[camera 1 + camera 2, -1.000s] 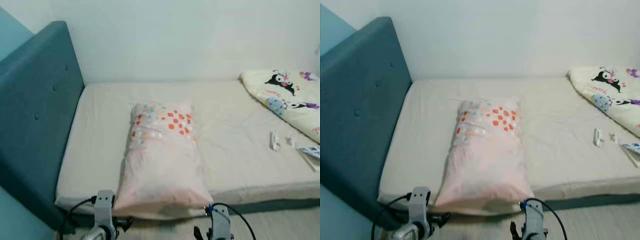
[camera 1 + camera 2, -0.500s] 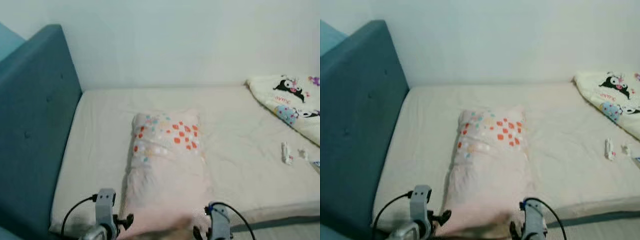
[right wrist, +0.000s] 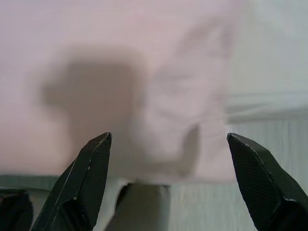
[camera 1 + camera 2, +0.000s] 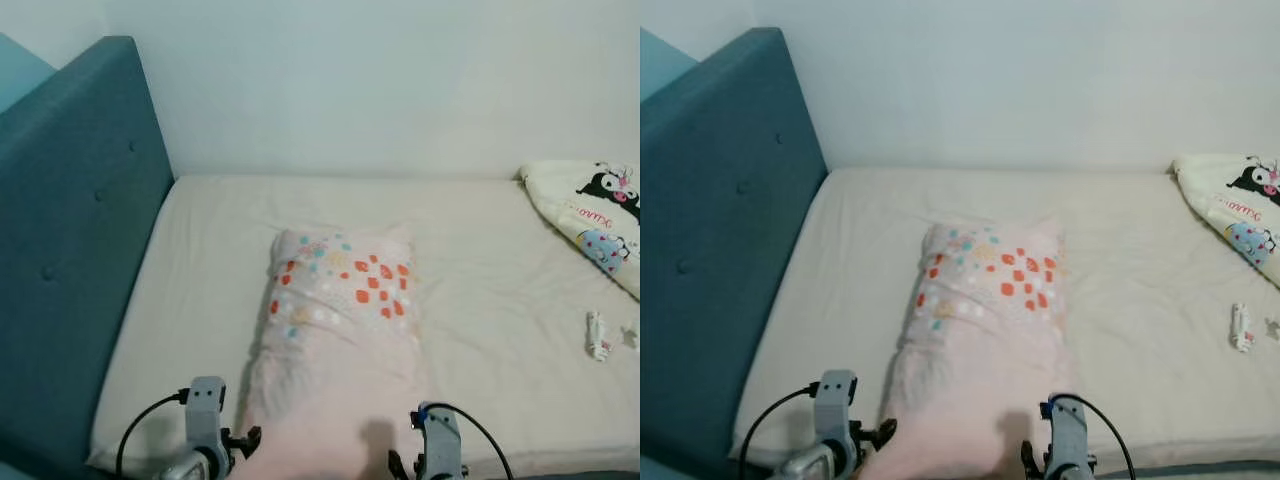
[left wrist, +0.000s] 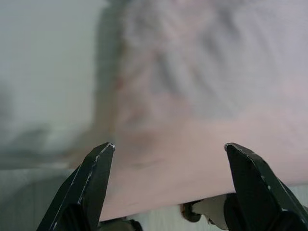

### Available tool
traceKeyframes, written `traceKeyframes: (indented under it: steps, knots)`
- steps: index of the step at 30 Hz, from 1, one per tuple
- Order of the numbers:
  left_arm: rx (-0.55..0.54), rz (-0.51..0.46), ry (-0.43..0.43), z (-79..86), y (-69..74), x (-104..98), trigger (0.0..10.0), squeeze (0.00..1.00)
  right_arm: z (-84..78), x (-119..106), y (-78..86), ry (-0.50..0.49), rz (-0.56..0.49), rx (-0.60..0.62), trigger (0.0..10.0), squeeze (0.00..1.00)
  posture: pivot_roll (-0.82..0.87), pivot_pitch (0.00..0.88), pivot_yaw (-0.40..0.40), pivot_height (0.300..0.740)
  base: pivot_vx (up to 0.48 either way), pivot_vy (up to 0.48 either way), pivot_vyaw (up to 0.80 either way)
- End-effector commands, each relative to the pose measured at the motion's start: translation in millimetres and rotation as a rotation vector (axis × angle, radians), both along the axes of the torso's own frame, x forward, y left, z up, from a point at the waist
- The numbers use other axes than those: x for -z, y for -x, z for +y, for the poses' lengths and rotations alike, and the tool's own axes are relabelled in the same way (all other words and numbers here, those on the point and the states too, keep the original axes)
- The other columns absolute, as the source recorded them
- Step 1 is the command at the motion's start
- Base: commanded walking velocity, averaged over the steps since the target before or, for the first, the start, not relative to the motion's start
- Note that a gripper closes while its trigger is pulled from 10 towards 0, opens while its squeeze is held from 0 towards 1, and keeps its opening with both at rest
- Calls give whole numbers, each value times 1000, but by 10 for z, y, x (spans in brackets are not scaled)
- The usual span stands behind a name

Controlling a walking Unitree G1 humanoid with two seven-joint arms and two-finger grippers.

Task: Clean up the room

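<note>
Both arms are up at the near edge of the bed point(image 4: 200, 260), the left gripper point(image 5: 168, 159) and the right gripper point(image 3: 168, 154) each spread wide and holding nothing, poised over the near end of the pink pillow point(image 4: 335, 340). That pillow lies lengthwise in the middle of the mattress, well apart from the teal headboard point(image 4: 70, 230). Tidying looks barely begun: the cartoon-print blanket point(image 4: 590, 215) sits bunched at the far right, and a small white object point(image 4: 597, 335) lies loose on the sheet.

Left end effector point(image 5: 168, 149) spread wide before pink pillow point(image 5: 202, 96).
</note>
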State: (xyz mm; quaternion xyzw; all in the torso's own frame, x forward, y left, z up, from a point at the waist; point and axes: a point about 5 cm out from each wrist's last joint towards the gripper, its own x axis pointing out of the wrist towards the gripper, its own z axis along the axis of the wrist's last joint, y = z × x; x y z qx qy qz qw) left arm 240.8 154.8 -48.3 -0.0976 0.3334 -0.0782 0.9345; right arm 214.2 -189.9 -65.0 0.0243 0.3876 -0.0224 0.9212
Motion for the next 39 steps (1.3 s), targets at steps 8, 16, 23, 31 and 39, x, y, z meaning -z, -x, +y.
traceKeyframes:
  steps: [8, 16, 23, 31, 39]
  knots:
    - [-39, 12, 29, -3, 16, 15, 10000, 0, -27, 52, 89, -5, 34, 19, 10000, 0, -25, 83, -13, 740, 0, 0, 0]
    - [-48, -4, 36, -1, -33, -20, 10000, 0, -20, 53, 88, -7, 36, 17, 10000, 0, -27, 82, -12, 740, 0, -117, 0]
    - [-117, -44, 46, 52, -151, -107, 10000, 0, -52, 46, 84, -5, 32, 38, 10000, 0, -28, 86, -12, 740, 0, -264, 0]
    - [-231, -222, 165, 194, -521, -463, 10000, 0, -183, -48, -31, 10, -20, 79, 10000, 0, -33, 92, -15, 740, 0, 0, 0]
    - [-202, -315, 149, 258, -669, -645, 10000, 1000, -201, -176, -209, 23, -96, 66, 10000, 0, -49, 90, -13, 740, 0, 0, 0]
